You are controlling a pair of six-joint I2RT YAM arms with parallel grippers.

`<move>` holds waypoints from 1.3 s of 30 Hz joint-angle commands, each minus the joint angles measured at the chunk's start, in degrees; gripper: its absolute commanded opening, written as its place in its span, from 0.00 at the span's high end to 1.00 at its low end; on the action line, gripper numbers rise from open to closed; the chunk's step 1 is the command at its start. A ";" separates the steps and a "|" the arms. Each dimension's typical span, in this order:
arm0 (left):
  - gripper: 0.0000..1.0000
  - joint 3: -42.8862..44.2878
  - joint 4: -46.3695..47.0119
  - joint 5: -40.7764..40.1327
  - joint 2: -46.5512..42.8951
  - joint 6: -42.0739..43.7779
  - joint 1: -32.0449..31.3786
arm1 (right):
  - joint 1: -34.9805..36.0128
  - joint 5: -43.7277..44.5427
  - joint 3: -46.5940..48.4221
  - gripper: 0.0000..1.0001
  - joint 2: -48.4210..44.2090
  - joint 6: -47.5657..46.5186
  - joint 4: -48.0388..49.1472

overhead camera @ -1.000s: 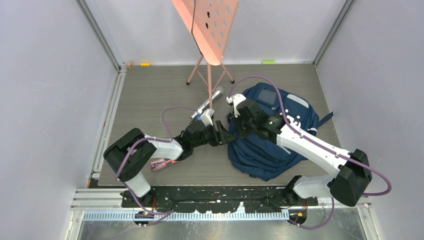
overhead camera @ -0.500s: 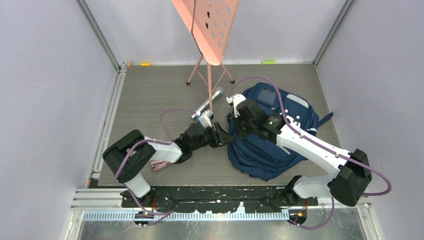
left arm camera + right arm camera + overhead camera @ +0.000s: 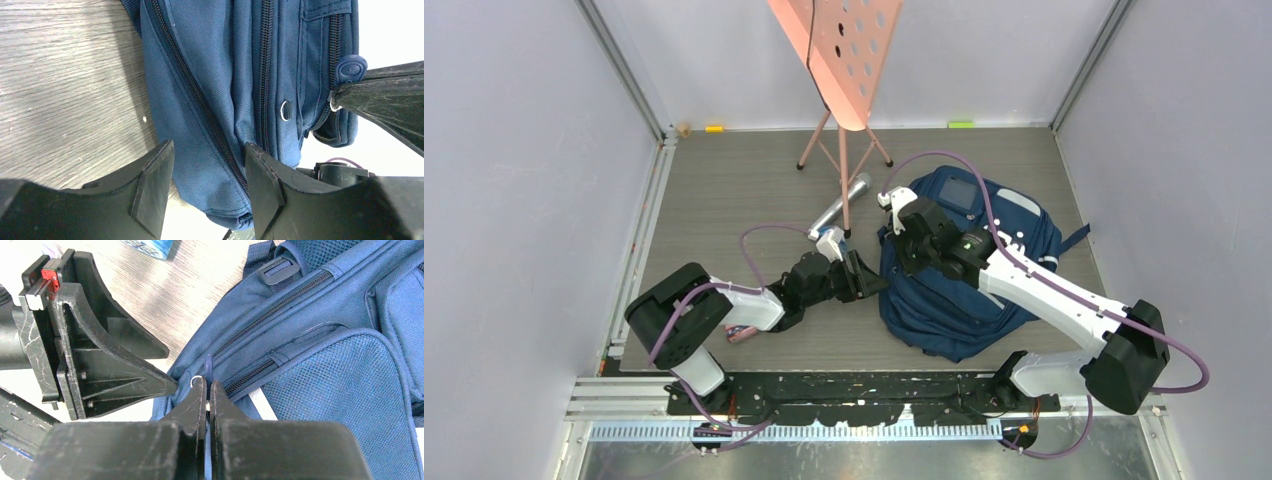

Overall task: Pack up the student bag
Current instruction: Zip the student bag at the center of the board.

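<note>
Apparently right pincer [image 3: 207, 386] grips zipper pull [image 3: 208, 367] on student bag [image 3: 325, 315].

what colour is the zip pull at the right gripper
Blue zip pull; shows best in the left wrist view.

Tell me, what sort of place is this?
Most likely a robotics test cell, not a classroom: plain walls close around a table, a left arm and a right arm are bolted at its near edge, and props, a student bag and a pink music stand, sit on it.
</note>
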 commanded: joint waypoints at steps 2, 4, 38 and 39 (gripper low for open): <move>0.45 2.77 -0.06 0.17 1.47 1.47 -0.68 | 0.71 -2.12 1.25 0.99 -2.29 1.08 1.92; 0.45 4.20 0.59 0.58 2.27 1.47 -0.69 | 0.86 -2.48 1.21 0.99 -2.01 0.69 1.55; 1.00 26.61 -10.70 12.81 6.21 6.31 16.39 | 15.57 25.89 -4.83 0.99 1.77 -2.89 1.69; 1.00 27.13 -10.75 13.18 6.61 6.40 16.59 | 15.63 26.00 -5.05 0.99 2.27 -3.15 2.00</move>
